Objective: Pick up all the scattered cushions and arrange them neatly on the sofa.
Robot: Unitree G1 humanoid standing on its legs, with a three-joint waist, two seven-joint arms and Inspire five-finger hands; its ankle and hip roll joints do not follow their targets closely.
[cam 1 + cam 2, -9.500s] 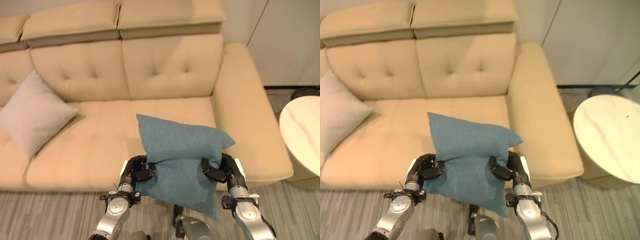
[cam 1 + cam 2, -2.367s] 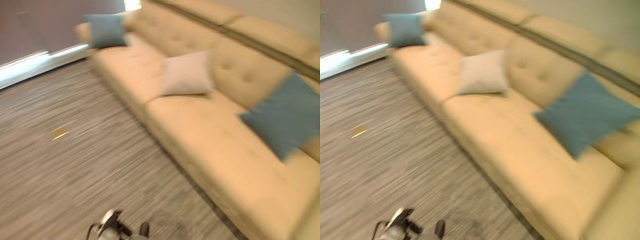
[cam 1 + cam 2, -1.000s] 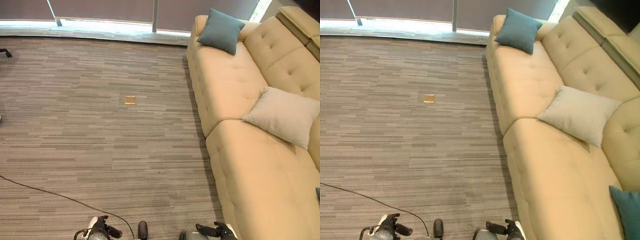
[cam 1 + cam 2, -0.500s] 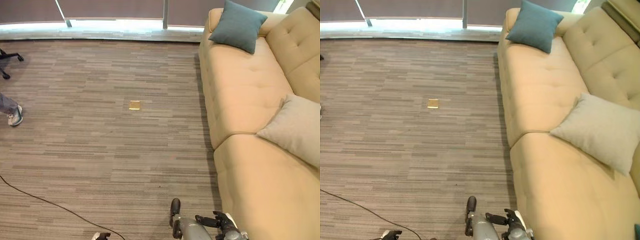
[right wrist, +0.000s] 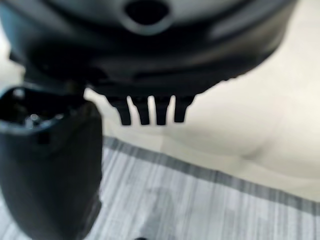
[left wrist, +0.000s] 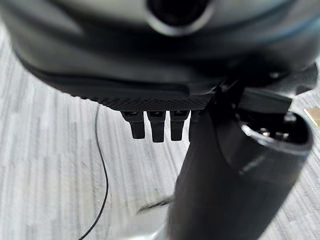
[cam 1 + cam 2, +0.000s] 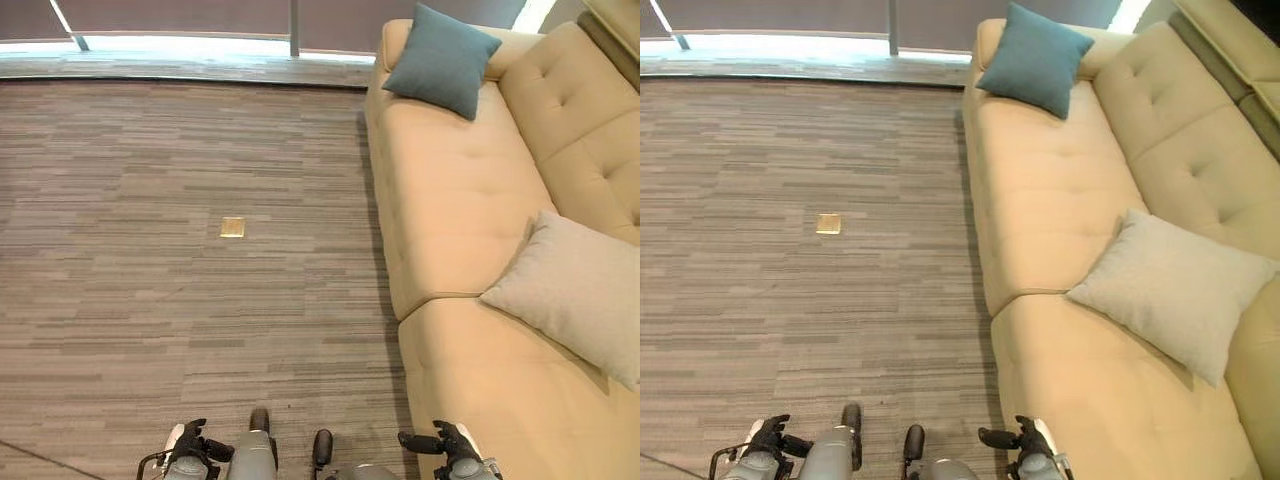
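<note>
Both hands hang empty with fingers relaxed, left hand (image 7: 188, 452) and right hand (image 7: 452, 450) beside the sofa (image 7: 455, 210), likely seeking further cushions.

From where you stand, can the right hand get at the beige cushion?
Probably not yet. The right hand hangs low at the sofa's front edge, open and empty, while the beige cushion leans against the backrest, across the seat. Nothing blocks the way.
</note>
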